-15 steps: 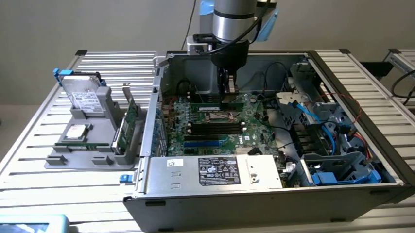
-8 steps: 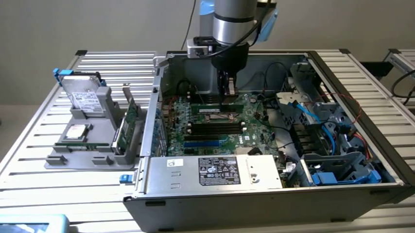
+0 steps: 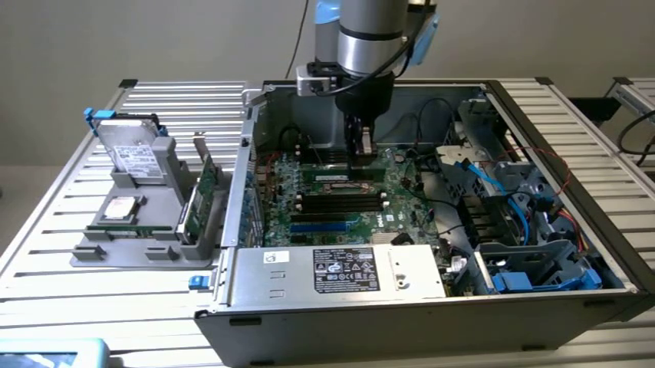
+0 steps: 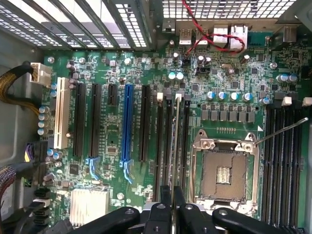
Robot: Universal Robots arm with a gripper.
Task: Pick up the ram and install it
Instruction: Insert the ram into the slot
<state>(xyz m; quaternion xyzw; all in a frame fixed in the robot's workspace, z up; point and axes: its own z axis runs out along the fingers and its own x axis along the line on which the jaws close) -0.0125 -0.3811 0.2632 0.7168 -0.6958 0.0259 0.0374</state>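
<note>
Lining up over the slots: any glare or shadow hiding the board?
Exterior view: glare whitens the ribbed aluminium table; the green motherboard lies dimmer. Wrist view: the perforated metal grille blows out white, the motherboard is evenly lit, no glare by the black end effector.

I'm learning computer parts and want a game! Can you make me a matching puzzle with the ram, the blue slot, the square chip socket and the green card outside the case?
Things:
1 ram
2 blue slot
3 chip socket
4 green card

Where or how:
A empty, with a silver frame around it
B pinched in the hand, over the board
C standing in the grey rack
D between black slots

Pairs: 1-B, 2-D, 3-A, 4-C
</note>
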